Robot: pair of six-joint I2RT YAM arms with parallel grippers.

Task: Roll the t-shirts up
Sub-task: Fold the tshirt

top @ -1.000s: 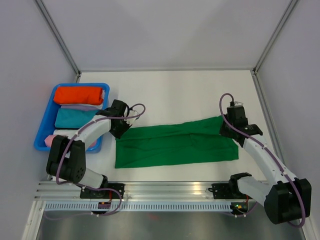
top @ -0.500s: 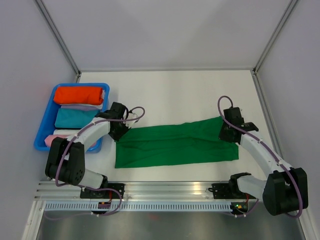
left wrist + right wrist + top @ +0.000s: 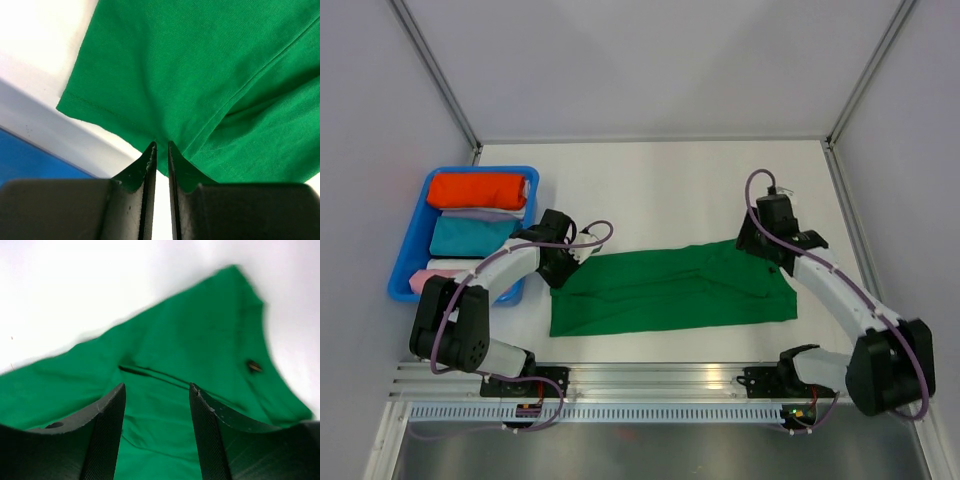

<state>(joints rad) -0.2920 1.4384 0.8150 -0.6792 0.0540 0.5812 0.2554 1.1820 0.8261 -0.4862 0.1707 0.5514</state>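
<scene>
Top external: bin (image 3: 408, 245) w/ bundles (image 3: 478, 190), t-shirt (image 3: 670, 290) outside

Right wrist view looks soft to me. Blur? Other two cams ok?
Right wrist: yes, motion blur smears the t-shirt edges, though the right claw fingers are sharp. Left wrist: crisp, seams and weave readable. Top external: even light, faint shadows, no glare.

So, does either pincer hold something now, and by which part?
The left pincer is closed on the green t-shirt, pinching the edge at its left end. The right pincer is open and holds nothing.
</scene>
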